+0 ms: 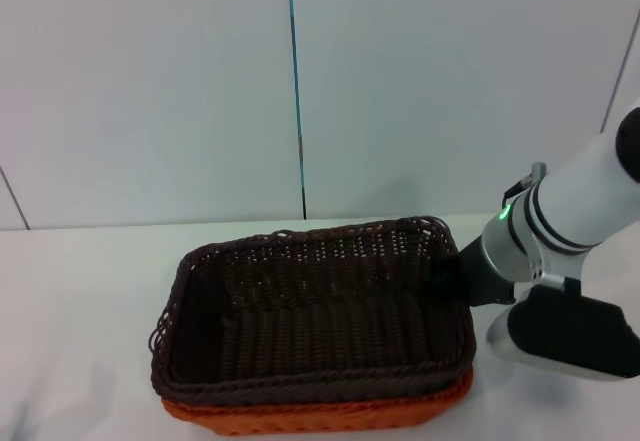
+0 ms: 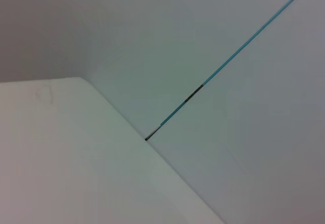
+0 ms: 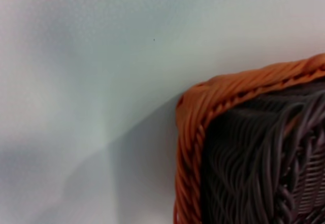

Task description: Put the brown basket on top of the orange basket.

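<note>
The brown basket (image 1: pixel 310 306) sits nested on top of the orange basket (image 1: pixel 320 416) at the middle of the white table; only the orange basket's lower edge shows beneath it. My right gripper (image 1: pixel 447 269) is at the brown basket's right rim, near its far right corner. The right wrist view shows a corner of the orange basket's braided rim (image 3: pixel 195 132) with the brown basket's weave (image 3: pixel 259 158) inside it. My left gripper is out of view; its wrist view shows only table and wall.
The white table (image 1: pixel 80 281) runs to a pale wall (image 1: pixel 150 81) close behind the baskets. A thin blue vertical line (image 1: pixel 295 81) marks the wall. My right arm (image 1: pixel 570 261) reaches in over the table's right side.
</note>
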Tool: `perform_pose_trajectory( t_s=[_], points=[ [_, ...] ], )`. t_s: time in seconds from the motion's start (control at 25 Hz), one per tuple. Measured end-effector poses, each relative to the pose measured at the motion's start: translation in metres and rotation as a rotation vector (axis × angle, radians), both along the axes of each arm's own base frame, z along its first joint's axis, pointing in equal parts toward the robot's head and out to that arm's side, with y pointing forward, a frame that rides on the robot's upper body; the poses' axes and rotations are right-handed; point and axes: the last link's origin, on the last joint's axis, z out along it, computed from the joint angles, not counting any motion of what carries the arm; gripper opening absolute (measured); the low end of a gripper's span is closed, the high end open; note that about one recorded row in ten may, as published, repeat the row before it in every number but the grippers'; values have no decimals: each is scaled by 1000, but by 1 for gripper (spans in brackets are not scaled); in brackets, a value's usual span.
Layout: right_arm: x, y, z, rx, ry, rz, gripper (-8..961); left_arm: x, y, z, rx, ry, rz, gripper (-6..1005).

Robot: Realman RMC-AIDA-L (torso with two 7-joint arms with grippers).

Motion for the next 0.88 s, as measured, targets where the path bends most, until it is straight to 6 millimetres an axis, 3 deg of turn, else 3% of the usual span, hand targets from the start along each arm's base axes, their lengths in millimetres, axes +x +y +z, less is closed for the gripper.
perform_pose_trajectory(
  t_s=[0.36, 0.56, 0.88],
  points=[
    [19, 1, -12, 23, 8, -19, 158, -2, -3, 1, -1, 15, 6, 790],
    [17, -1, -10, 22, 42, -60, 161, -4, -7, 0, -2, 15, 14, 790],
    [3, -13, 12, 22, 128, -185, 333, -5, -15, 1, 5, 7, 7, 790]
  ],
)
